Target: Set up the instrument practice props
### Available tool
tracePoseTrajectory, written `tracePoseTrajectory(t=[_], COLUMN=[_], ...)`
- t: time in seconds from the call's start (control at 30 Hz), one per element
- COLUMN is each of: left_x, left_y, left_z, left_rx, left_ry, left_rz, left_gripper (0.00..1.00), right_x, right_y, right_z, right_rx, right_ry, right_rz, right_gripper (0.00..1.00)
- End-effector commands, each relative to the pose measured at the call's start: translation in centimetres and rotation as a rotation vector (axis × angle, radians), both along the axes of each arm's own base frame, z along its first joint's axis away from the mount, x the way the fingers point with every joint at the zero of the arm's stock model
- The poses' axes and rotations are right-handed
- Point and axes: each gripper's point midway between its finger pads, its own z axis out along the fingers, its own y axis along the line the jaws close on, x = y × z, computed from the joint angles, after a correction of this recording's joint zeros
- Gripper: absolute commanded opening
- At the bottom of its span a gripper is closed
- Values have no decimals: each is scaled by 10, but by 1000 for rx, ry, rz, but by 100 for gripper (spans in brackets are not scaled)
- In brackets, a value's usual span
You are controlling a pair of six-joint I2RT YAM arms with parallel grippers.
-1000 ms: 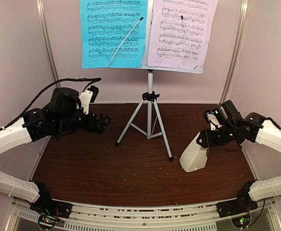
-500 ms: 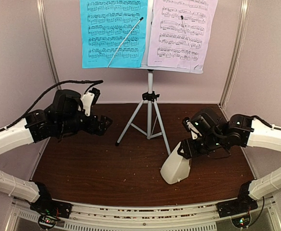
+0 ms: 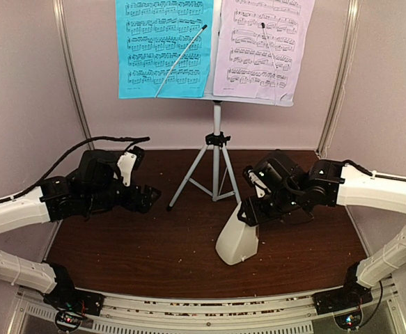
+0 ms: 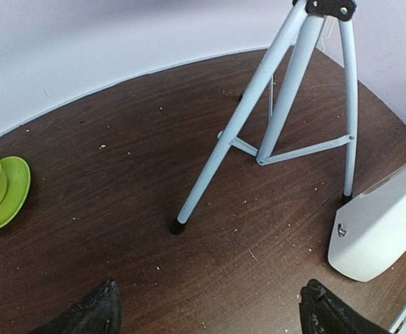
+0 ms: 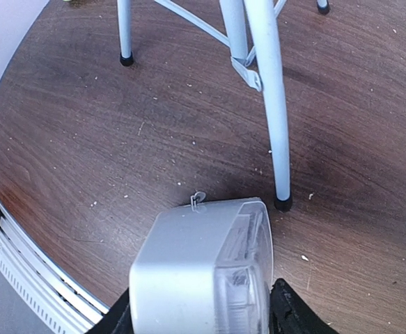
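The white music stand's silver tripod (image 3: 216, 167) stands at the back centre, with a cyan page (image 3: 164, 49) and a lilac page (image 3: 262, 49) on its desk. My right gripper (image 3: 253, 212) is shut on the top of the cream metronome (image 3: 236, 240). It holds the metronome tilted just in front of the tripod's right leg (image 5: 272, 118). In the right wrist view the metronome (image 5: 203, 271) fills the gap between my right gripper's (image 5: 201, 313) fingers. My left gripper (image 3: 147, 197) is open and empty, left of the tripod. In the left wrist view it (image 4: 213, 316) faces the tripod (image 4: 286, 90) and the metronome (image 4: 380, 233).
A lime-green bowl on its saucer (image 4: 1, 191) sits at the far left near the wall. Pale walls close in the dark wooden table (image 3: 154, 243) on three sides. The tripod's left foot (image 4: 177, 225) lies just ahead of my left gripper.
My right gripper has carried the metronome leftwards from the right side to just in front of the tripod. My left arm has sunk slightly.
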Motion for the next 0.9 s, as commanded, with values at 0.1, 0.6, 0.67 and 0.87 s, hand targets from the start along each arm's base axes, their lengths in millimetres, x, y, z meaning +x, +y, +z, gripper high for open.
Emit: tracePoseTrajectory(t=[0.1, 0.6, 0.67, 0.87], left_x=[-16, -88, -102, -130], left_y=[-17, -102, -126, -187], left_z=[-3, -72, -80, -107], left_rx=[-56, -18, -6, 68], left_ry=[-38, -66, -77, -112], left_rz=[-24, -287, -351, -456], left_gripper=[90, 96, 98, 98], right_x=[11, 2, 3, 15], right_y=[35, 27, 22, 0], right_z=[42, 61, 70, 89], right_rx=[164, 207, 216, 275], right_ry=[-90, -150, -177, -214], right_rz=[19, 93, 99, 54], right_gripper=[57, 100, 100, 100])
